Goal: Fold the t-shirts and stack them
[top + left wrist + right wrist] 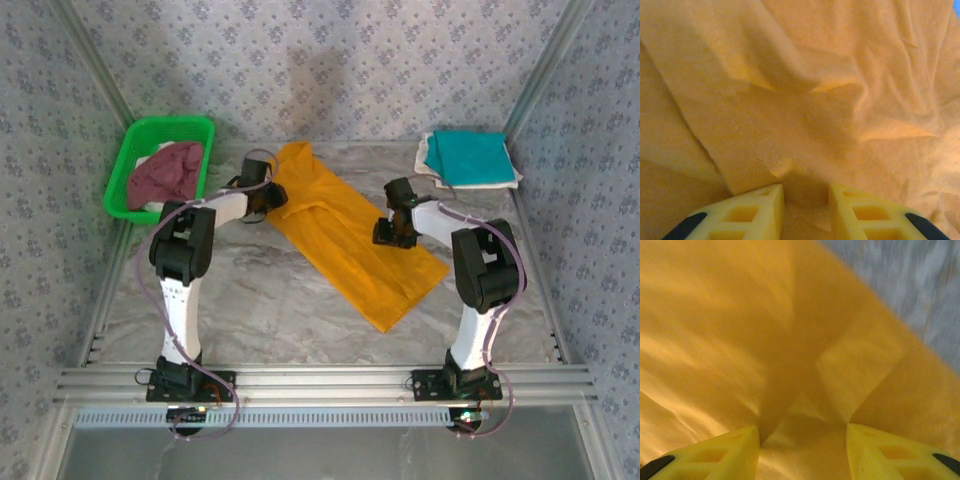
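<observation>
1. Across the middle of the worktop [250,310] the orange t-shirt [340,240] lies slantwise. Its long axis runs from far-left to near-right.
2. At the far-right corner, well apart from it, a teal t-shirt [470,157] sits folded on a white t-shirt [432,172]. A maroon t-shirt [165,172] is heaped in the green basket [135,150] at far left.
3. The left arm [185,250] reaches the orange shirt's far-left end. The right arm [480,260] reaches its right edge about midway along.
4. The left jaws stand narrow, part open over a seamed fold of orange cloth. The right jaws stand wider, and the same cloth lies beneath and between them, not pinched.
5. With the cloth directly under both jaws, the next move likely turns the shirt straight, its long axis running from far to near.
</observation>
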You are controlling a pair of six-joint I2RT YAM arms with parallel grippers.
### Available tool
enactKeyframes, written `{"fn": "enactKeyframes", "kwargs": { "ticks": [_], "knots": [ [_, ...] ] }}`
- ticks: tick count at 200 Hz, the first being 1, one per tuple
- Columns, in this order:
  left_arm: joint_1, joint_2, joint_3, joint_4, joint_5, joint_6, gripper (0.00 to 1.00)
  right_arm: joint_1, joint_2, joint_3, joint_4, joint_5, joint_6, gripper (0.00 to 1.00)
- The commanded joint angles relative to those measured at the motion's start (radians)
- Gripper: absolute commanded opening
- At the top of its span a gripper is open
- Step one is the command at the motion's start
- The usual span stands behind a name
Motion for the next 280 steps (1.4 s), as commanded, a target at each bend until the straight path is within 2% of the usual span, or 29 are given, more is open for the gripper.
{"fn": "enactKeyframes", "kwargs": {
  "ticks": [1, 37, 70, 99, 127, 155, 173, 184, 207, 220, 234, 258, 280],
  "knots": [
    [0.004, 0.072, 0.056, -0.083, 0.038, 0.018, 0.30, 0.007, -0.033, -0.079, -0.032, -0.055, 0.046, 0.50],
    [0.001, 0.194, 0.242, -0.188, 0.089, 0.071, 0.30, 0.049, -0.096, -0.207, 0.001, -0.095, 0.154, 0.50],
    [-0.010, 0.317, 0.482, -0.326, 0.100, 0.146, 0.29, 0.153, -0.107, -0.290, 0.056, -0.133, 0.312, 0.51],
    [-0.014, 0.397, 0.662, -0.395, 0.126, 0.190, 0.30, 0.257, -0.099, -0.301, 0.112, -0.129, 0.435, 0.53],
    [-0.008, 0.428, 0.792, -0.480, 0.112, 0.233, 0.35, 0.251, -0.122, -0.268, 0.113, -0.103, 0.456, 0.54],
    [0.007, 0.371, 0.805, -0.478, 0.094, 0.256, 0.35, 0.225, -0.197, -0.235, 0.101, -0.083, 0.428, 0.56],
    [0.010, 0.295, 0.758, -0.484, 0.049, 0.256, 0.36, 0.201, -0.234, -0.180, 0.061, -0.025, 0.359, 0.58],
    [0.009, 0.212, 0.653, -0.427, 0.025, 0.237, 0.36, 0.182, -0.238, -0.129, 0.030, 0.009, 0.306, 0.59],
    [0.000, 0.027, 0.323, -0.172, -0.008, 0.167, 0.35, 0.146, -0.191, -0.006, -0.005, 0.034, 0.238, 0.58],
    [-0.007, -0.011, 0.244, -0.116, -0.023, 0.153, 0.32, 0.132, -0.159, 0.058, 0.023, 0.039, 0.167, 0.57],
    [-0.005, 0.012, 0.260, -0.139, -0.046, 0.151, 0.29, 0.118, -0.120, 0.116, 0.030, 0.038, 0.147, 0.55],
    [0.011, 0.121, 0.411, -0.274, -0.026, 0.142, 0.17, 0.092, -0.094, 0.166, 0.088, 0.027, 0.106, 0.54],
    [0.011, 0.172, 0.447, -0.280, -0.038, 0.124, 0.15, 0.084, -0.097, 0.187, 0.097, 0.024, 0.095, 0.55]
  ]
}}
